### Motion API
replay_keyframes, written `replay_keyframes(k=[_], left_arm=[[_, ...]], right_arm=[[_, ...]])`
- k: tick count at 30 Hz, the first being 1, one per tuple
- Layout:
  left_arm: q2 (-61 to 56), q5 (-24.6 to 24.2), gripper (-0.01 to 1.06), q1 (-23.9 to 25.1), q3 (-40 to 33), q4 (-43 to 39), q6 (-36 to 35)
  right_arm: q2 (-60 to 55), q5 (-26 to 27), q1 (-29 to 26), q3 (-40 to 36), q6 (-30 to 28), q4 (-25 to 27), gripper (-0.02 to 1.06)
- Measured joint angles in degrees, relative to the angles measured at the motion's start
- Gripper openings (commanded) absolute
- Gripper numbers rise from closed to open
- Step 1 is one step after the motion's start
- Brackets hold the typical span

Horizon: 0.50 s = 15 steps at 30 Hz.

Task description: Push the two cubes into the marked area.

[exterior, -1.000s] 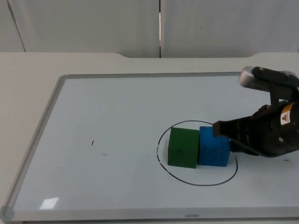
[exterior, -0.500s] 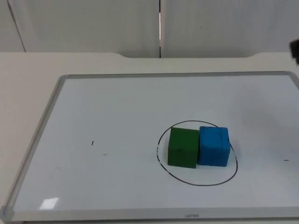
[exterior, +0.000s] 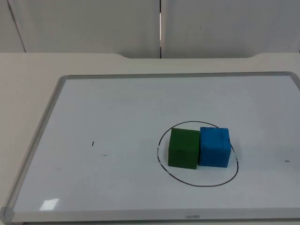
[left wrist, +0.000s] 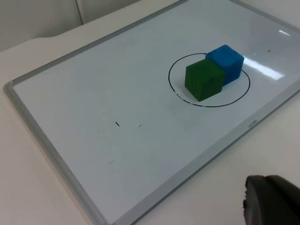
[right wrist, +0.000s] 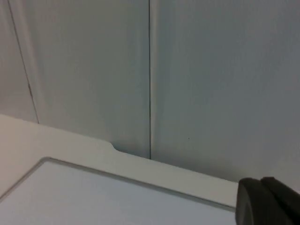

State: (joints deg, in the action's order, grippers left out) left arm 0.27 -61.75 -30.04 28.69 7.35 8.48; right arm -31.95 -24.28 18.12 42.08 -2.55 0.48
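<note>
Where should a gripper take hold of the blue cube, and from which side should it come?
Probably from above. The blue cube sits flat inside the drawn circle, and its left face touches the green cube, so that side gives no room for a finger. Its near and far faces look free: close the fingers on those two, at mid-height.

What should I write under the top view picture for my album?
Green cube and blue cube touching inside the drawn circle on the whiteboard.

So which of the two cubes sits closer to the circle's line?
The blue cube: its corner almost meets the drawn circle, while the green cube keeps a clearer gap.
</note>
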Motion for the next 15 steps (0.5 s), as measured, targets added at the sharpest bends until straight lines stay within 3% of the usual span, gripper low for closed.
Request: replay_keyframes(k=[4,15], left_arm=[[0.00,0.00,0.00,0.00,0.00,-1.30,0.00],[0.00,0.00,0.00,0.00,0.00,-2.06,0.00]], right_arm=[[8.08,-9.08,0.00,0.00,0.00,0.00,0.00],[14.10,-18.97,0.00,0.00,0.23,-0.12,0.00]])
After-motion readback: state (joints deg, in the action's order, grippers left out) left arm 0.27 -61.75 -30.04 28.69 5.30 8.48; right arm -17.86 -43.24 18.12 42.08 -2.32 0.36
